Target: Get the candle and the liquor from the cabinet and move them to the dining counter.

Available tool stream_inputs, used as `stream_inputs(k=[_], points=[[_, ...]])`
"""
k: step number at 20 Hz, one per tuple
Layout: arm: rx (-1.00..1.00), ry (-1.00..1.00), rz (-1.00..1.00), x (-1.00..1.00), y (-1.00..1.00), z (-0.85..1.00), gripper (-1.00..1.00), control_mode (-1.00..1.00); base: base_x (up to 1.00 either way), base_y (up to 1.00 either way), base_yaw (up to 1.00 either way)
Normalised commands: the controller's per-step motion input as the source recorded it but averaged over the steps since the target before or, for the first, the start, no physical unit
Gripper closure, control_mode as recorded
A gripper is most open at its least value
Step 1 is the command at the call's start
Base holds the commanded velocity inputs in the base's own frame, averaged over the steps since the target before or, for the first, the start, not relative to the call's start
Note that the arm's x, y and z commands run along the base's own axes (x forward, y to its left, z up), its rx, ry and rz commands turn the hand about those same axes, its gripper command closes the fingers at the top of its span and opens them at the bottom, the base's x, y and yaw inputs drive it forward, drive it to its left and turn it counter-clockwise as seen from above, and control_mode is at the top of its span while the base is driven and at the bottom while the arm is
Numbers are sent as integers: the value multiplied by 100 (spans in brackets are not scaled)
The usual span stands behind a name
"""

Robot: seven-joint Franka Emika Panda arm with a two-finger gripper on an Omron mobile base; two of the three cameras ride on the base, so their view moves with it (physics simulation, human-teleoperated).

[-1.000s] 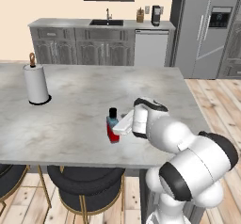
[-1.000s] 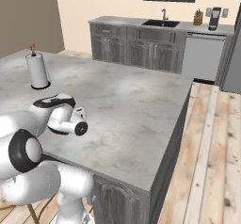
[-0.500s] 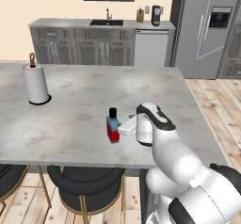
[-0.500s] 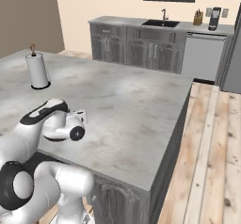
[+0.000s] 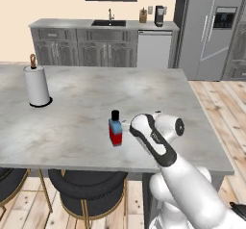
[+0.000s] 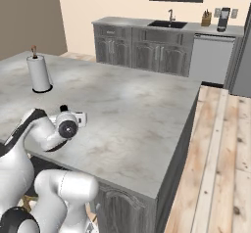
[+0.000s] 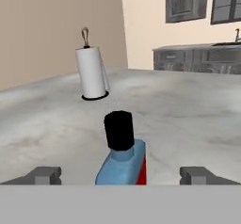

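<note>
Liquor bottle upright on the dining counter, claw apart around it.

The liquor stands near the counter's front edge; claw fingertips flank it untouching; paper-towel roll at ten o'clock.

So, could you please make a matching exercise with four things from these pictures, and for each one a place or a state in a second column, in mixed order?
Things:
1. small squat bottle with red body, light blue top and black cap
2. white paper-towel roll on a black base
3. robot's end effector
4. black coffee machine

Places or states:
A. on the far grey worktop, right of the sink
B. open, fingers on either side of the bottle
C. upright near the marbled island's front edge
D. upright toward the island's far left

Pairs: 1-C, 2-D, 3-B, 4-A
</note>
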Motion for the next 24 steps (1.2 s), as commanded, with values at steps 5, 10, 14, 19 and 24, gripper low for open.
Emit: stream_inputs(k=[5, 10, 14, 19, 24], points=[[0, 20, -1, -40, -20, 52, -100, -100, 0, 0, 0], [0, 18, 0, -47, -25, 52, -100, -100, 0, 0, 0], [0, 23, -6, -50, -25, 40, -100, -100, 0, 0, 0], [0, 18, -8, -56, -28, 33, -100, -100, 0, 0, 0], [0, 10, -6, -61, -28, 25, -100, -100, 0, 0, 0]])
